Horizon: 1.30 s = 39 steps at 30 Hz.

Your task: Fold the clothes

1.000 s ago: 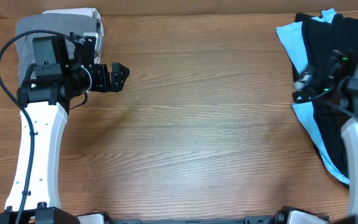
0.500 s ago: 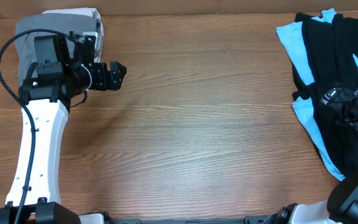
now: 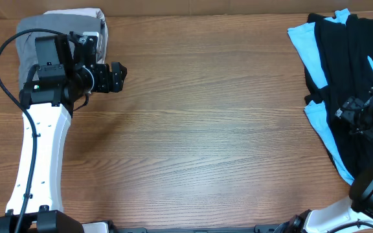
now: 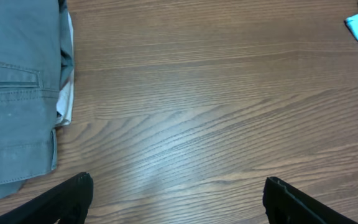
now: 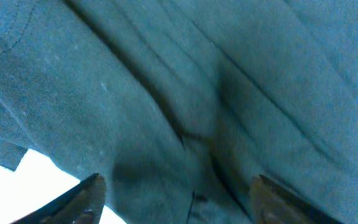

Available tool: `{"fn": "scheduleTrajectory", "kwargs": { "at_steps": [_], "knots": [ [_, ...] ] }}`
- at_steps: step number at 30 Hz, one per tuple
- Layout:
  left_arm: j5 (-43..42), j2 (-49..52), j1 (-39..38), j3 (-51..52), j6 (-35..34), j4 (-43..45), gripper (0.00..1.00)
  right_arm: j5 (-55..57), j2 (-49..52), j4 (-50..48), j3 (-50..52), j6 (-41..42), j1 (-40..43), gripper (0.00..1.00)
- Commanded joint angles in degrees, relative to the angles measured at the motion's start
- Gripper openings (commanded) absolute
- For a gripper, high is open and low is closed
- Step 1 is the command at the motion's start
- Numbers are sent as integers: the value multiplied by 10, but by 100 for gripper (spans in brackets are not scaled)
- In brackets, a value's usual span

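A bare wooden table (image 3: 212, 116) with brown, streaked grain fills the overhead view. At the table's far-left corner lies 1 pair of grey trousers (image 3: 30, 29), folded flat. The left wrist view shows them closer (image 4: 14, 93), against the table's left side, with 1 stitched welt pocket (image 4: 8, 84) running across the top layer. A layer of white cloth (image 4: 66, 93) sits under the trousers and peeks out along their edge toward the table's middle; overhead it also shows at their far end (image 3: 86, 14).
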<state>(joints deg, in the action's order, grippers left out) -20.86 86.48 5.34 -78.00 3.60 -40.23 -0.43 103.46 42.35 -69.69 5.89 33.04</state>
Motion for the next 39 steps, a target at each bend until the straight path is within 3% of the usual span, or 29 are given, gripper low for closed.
{"fn": "scheduleTrajectory", "kwargs": {
  "at_steps": [1, 11, 15, 17, 18, 21, 23, 25, 33, 39],
  "knots": [
    [5, 4, 2, -12, 12, 2, 89, 9, -4, -16, 2, 0, 2, 70],
    [6, 4, 3, -12, 12, 3, 90, 21, -3, -79, 64, 1, 2, 63],
    [6, 4, 3, -12, 11, 9, 88, 21, -4, -78, 63, 12, 2, 31],
    [6, 4, 3, -12, 12, 13, 80, 21, -4, -81, 63, 16, 2, 9],
    [6, 4, 3, -12, 11, 15, 72, 21, -5, -81, 62, 19, 2, 4],
    [6, 4, 3, -12, 12, 23, 48, 20, -7, -72, 54, 30, 2, 4],
    [5, 4, 3, -12, 11, 38, 19, 14, -15, -51, 34, 31, 2, 4],
    [5, 4, 3, -13, 11, 50, 4, 3, -28, -26, 12, 31, 1, 4],
    [5, 3, 3, -29, -25, 81, 4, -104, -93, 139, -142, 31, -20, 4],
    [6, 1, 3, -54, -25, 83, 4, -104, -115, 246, -246, 26, -136, 4]
  ]
}}
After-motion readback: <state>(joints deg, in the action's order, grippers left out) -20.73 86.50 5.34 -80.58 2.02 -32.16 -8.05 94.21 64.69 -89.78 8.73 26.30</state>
